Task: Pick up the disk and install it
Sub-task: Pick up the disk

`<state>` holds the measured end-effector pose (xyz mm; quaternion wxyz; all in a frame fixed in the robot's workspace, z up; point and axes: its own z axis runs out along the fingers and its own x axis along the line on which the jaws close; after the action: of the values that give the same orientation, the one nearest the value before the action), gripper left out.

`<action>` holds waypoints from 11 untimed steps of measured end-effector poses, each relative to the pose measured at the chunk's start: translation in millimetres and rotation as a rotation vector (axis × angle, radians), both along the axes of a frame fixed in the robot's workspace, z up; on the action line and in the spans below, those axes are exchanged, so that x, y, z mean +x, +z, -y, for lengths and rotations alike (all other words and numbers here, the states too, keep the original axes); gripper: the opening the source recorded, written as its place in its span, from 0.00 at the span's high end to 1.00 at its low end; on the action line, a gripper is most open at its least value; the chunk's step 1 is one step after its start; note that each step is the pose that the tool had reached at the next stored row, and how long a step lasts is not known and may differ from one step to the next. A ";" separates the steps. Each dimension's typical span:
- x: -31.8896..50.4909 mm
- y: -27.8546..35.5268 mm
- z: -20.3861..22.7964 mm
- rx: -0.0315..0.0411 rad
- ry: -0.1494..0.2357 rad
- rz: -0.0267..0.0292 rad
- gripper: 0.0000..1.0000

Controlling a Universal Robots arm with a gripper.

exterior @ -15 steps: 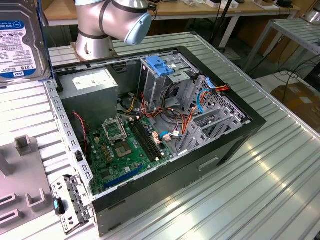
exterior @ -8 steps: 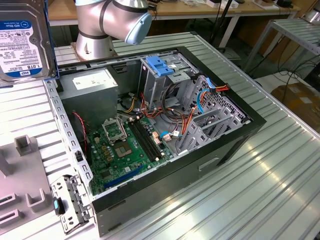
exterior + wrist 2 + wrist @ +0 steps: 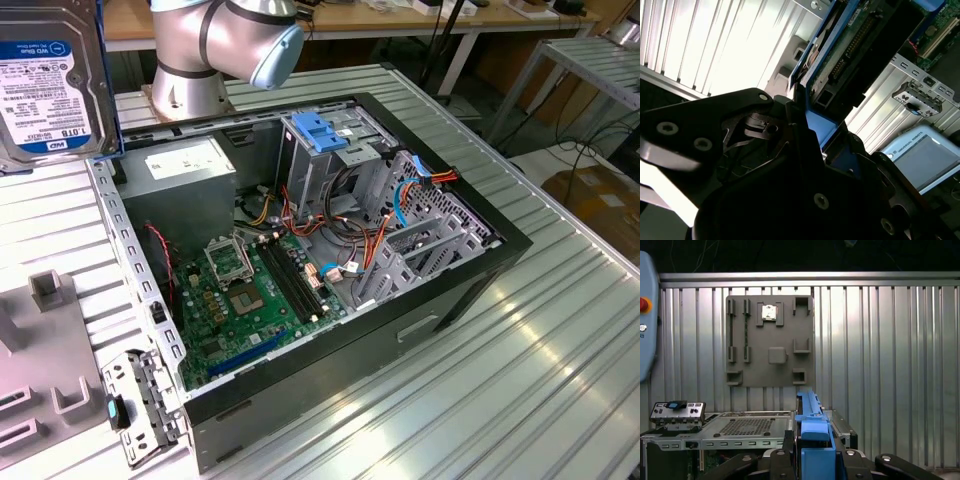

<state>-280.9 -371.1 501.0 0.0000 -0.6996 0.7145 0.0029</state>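
At the exterior view's far left the disk is held upright, with its white and blue label facing the camera. It is off the table and outside the computer. The gripper is clamped on it. In both wrist views the black fingers press on the drive's blue side rails, and the drive extends straight out from between them. The second wrist view shows its circuit-board underside and connectors.

Below the gripper and its load, a grey fixture plate lies on the ribbed metal table. A teach pendant lies on the table off to one side of the gripper.

Further toward the exterior view's right, the arm's silver joint rises behind the open computer case. The case lies on its side, lower than the gripper. Inside it, a grey power supply comes first and is nearest the gripper. Next is the green motherboard. The metal drive cage, with a light-blue bracket on top, is well apart from the gripper. The disk is not yet in the cage.
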 end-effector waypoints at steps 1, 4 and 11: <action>0.6 0.0 0.0 -0.0001 0.000 0.0000 0.63; 5.6 0.1 0.0 -0.0002 0.000 -0.0001 0.63; 20.3 0.0 0.0 -0.0001 0.000 0.0000 0.63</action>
<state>-260.6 -371.1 501.0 0.0000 -0.6996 0.7145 0.0029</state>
